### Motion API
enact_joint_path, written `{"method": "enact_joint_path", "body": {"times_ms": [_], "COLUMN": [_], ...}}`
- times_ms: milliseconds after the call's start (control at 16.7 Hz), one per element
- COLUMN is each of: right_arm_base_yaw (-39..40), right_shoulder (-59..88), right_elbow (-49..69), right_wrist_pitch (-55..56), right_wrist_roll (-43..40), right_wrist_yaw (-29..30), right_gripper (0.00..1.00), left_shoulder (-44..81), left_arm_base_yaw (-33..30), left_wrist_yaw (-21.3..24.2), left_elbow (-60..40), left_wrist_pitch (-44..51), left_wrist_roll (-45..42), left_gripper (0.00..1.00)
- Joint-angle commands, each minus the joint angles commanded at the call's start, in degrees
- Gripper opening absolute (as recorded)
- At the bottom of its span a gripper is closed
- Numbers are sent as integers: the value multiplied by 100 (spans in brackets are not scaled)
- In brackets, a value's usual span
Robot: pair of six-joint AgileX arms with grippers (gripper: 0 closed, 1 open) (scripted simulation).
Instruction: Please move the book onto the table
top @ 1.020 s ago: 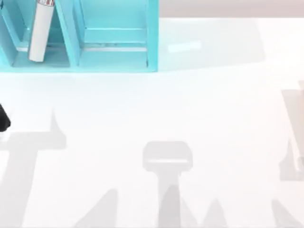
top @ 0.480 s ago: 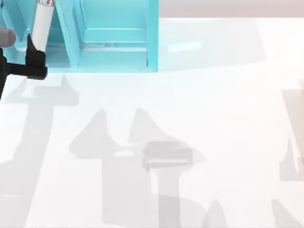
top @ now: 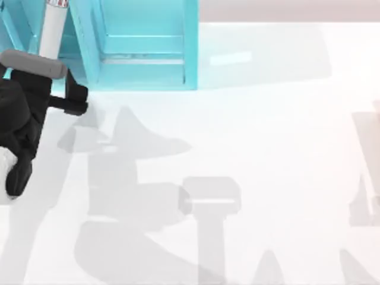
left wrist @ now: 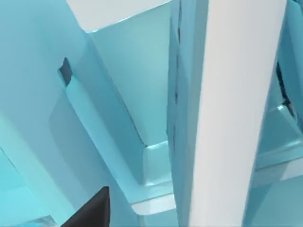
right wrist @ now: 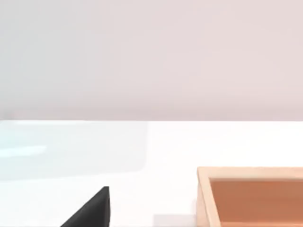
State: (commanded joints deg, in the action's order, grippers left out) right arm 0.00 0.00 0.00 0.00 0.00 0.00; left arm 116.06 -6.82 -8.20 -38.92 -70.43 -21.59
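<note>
Whether the left gripper [top: 66, 98] fingers were open could not be told; it hung at the teal shelf unit [top: 142, 59] front, just below the upright book [top: 50, 29], above the white tabletop [top: 267, 148].

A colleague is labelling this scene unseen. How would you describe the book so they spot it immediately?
Find the teal open-fronted shelf unit at the white table's far left. The book stands in its leftmost visible compartment, just beyond the black left gripper. It is the one narrow white strip there, with small red marks at its far end.
</note>
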Motion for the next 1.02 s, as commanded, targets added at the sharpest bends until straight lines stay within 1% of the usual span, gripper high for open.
{"method": "enact_joint_path", "body": {"times_ms": [180,540,720,1020], "right_arm_base_yaw": [0,0,0,0], "right_shoulder": [0,0,0,0], "right_elbow": [0,0,0,0], "right_wrist_pitch": [0,0,0,0], "right_wrist_roll": [0,0,0,0], "right_wrist_yaw": [0,0,0,0], "right_gripper": [100,100,100,100], "left_shoulder": [288,329,651,1406], "left_arm_base_yaw": [-12,19,45,137], "left_wrist_yaw": [1,15,63,164], "left_elbow": [-145,-210,-765,-2165], "left_wrist_pitch": [-160,-116,104,731], "left_wrist_roll": [-89,-85,-93,-100], "left_gripper": [100,100,100,100]}}
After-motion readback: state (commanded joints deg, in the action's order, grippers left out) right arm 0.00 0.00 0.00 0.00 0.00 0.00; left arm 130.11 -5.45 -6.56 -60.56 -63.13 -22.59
